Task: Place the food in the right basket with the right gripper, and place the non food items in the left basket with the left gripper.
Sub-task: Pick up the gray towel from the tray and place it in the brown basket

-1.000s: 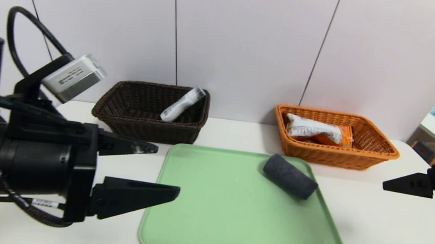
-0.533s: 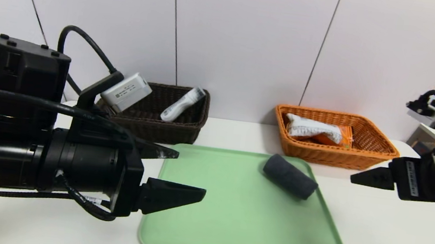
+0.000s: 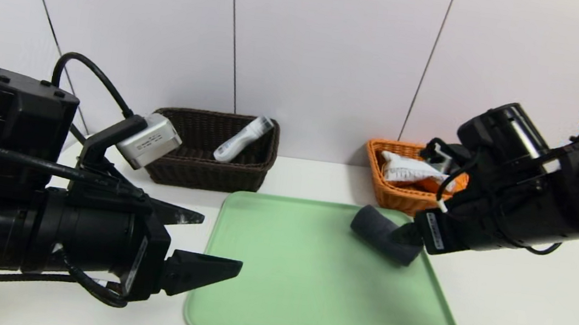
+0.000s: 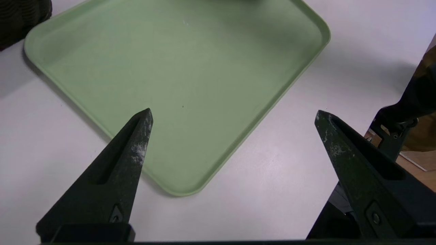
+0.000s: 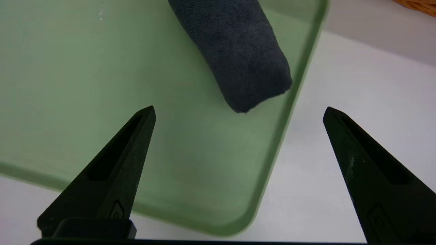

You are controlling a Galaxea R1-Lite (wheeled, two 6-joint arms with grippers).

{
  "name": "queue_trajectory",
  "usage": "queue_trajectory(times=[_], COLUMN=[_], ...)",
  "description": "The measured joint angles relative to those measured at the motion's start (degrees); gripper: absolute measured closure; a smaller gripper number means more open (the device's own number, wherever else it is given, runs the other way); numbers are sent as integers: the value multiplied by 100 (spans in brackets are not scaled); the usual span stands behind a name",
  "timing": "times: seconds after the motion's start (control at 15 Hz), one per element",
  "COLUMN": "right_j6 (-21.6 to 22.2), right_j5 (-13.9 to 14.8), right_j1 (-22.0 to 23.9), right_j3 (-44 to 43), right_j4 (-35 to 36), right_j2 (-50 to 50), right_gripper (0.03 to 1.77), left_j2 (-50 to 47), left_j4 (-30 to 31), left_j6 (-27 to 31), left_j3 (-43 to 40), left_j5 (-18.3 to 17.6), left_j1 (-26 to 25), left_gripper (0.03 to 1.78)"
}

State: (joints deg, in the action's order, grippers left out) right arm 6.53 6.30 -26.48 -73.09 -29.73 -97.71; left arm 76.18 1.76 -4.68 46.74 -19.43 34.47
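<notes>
A plain white worktop is being backed by pale grey wall panels. A flat mint-green plastic tray is lying at centre. A short rolled dark grey cloth is resting at the tray's far right corner, beside the rim. The rectangular dark brown woven basket is holding a slim translucent white tube, propped against its wall. The rectangular orange-brown woven basket is holding an orange snack packet with white label panel. The black pointed right tool is being held wide open just beside the cloth, gripping nothing. The scuffed black left tool is spread open, empty, over the tray's near left edge.
</notes>
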Motion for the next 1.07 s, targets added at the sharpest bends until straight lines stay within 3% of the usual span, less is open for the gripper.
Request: queue_trajectory(times=[0.53, 1.0, 1.07], right_j6=[-207, -375, -412], right_j5=[2, 30, 41], right_j1=[-89, -85, -85], right_j3=[-496, -540, -542], right_j4=[278, 413, 411], right_j2=[-1161, -1607, -1626], right_gripper=[10, 10, 18], left_j2=[-653, -1085, -1126], left_j4=[-963, -1153, -1162], left_j6=[15, 17, 15], left_j3=[-2, -16, -33], left_j5=[0, 0, -2], left_j1=[-149, -271, -282], left_gripper=[12, 12, 12])
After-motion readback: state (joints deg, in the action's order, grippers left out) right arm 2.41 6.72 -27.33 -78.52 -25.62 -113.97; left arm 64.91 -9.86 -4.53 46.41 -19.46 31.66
